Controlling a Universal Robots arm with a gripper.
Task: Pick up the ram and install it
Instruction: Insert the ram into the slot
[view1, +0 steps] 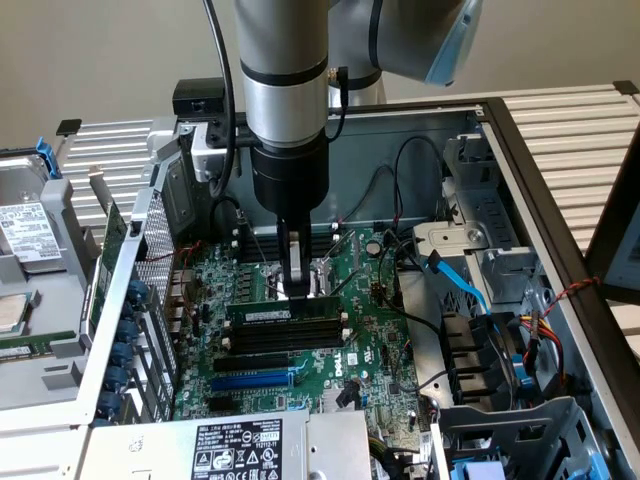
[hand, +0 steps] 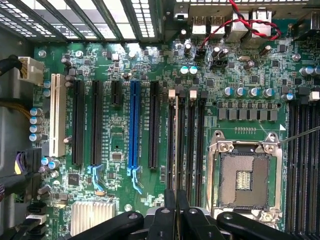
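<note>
The ram (view1: 285, 312), a long green stick with a small white label, is held on edge just above the row of black slots, on the side farther from the open processor socket (view1: 322, 272). My gripper (view1: 298, 291) hangs straight down over its middle, fingers shut, tips at the stick's top edge. They pinch it. In the wrist view my gripper (hand: 176, 200) is shut over the row of long black slots (hand: 191, 145) beside the socket (hand: 245, 175). Further black slots (view1: 285, 340) lie empty beside the ram.
A blue slot (view1: 250, 380) (hand: 133, 125) lies further from the socket. Black and blue cables (view1: 460, 285) and drive bays crowd the exterior view's right. Metal case walls (view1: 120, 300) enclose the board. A labelled power supply (view1: 235, 450) sits at the front.
</note>
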